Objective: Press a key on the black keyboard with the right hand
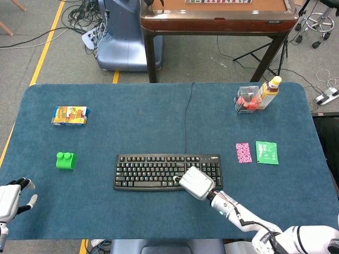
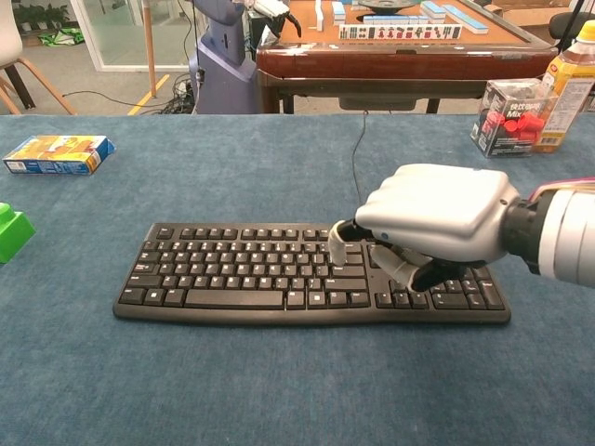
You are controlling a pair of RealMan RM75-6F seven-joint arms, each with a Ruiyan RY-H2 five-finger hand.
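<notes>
The black keyboard (image 1: 148, 170) lies across the middle of the blue table, its cable running toward the far edge. My right hand (image 1: 197, 183) hangs low over the keyboard's right part, between the main keys and the number pad. In the chest view the right hand (image 2: 437, 218) has one finger (image 2: 339, 249) pointing down above the keys at the right end of the main block of the keyboard (image 2: 232, 274). Its other fingers are curled under the palm and hold nothing. My left hand (image 1: 9, 198) hangs above the near left corner with fingers apart, empty.
A green block (image 1: 66, 160) and a printed box (image 1: 70, 115) sit at the left. A yellow bottle (image 1: 270, 91) and a clear box of red pieces (image 1: 248, 99) stand far right. A pink card (image 1: 243, 152) and a green packet (image 1: 266, 152) lie right of the keyboard.
</notes>
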